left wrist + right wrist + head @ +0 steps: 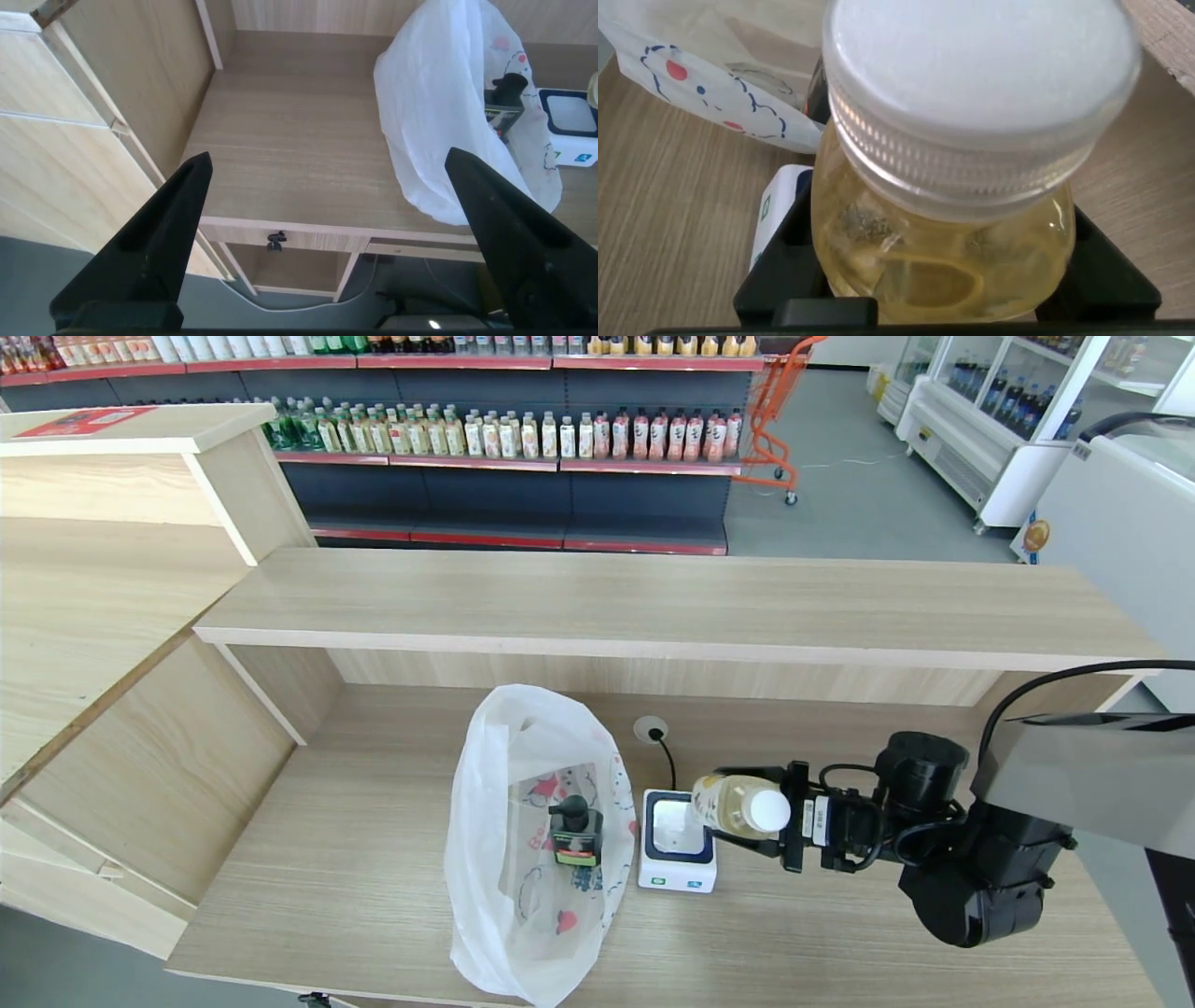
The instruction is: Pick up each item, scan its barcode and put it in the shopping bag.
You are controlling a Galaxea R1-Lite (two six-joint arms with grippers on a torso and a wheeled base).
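Lower right of the head view, the right gripper [733, 807] is clamped on the bottle [739, 801], 1 black finger above it and 1 below in the frame. The bottle lies sideways, its white cap [771, 810] pointing right toward the wrist and its pale yellow body poking left past the fingertips. That end sits over the upper right corner of the white scanner [678, 845], which stands on the counter [840, 933] near the middle of the frame.

Just left of the scanner is the white shopping bag [509, 887], open and slumped, with a dark pump bottle [575, 835] inside it.

Right wrist view looks at the cap [980, 84] from close up. The yellowish bottle [943, 252] is wedged between the 2 fingers, and the scanner [780, 210] and bag [701, 56] are beyond it.

Left gripper [329, 159] has its fingers spread wide with nothing between them. It hangs off the counter's front edge [280, 229], with the bag [439, 112] farther off.
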